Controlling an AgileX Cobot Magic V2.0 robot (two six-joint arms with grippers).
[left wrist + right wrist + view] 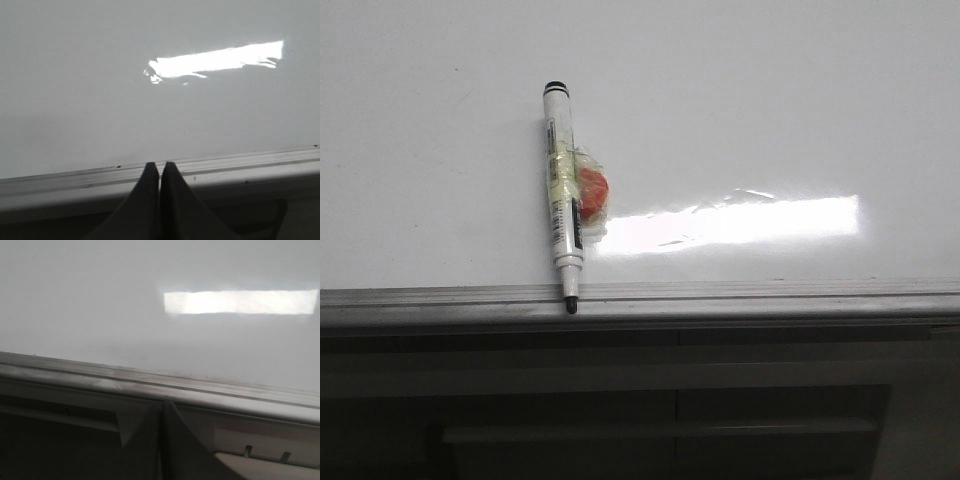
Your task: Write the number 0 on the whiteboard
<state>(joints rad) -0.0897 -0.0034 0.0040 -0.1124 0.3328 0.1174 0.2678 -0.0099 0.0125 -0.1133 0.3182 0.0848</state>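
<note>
Whiteboard (740, 110) fills most of the front view. It is white and shiny, with a bright patch of glare (740, 222) on it. No number is drawn on the board in any view. A grey metal rail (770, 298) runs along the board's near edge, and a dark panelled part (670, 410) lies on the near side of the rail.

A marker (561, 195) lies on the board, left of the middle. It has a white body and a black band at its far end. Its black tip (571, 304) rests on the rail. Some clear tape (582, 195) and a small red lump (594, 193) stick to the marker's right side, touching it.

The left gripper (159, 167) shows only in the left wrist view. Its dark jaws are pressed together with nothing between them, and their tips sit over the rail.

The right gripper (162, 405) shows only in the right wrist view. Its jaws are also pressed together and hold nothing. They sit over the rail too, well apart from the marker.
</note>
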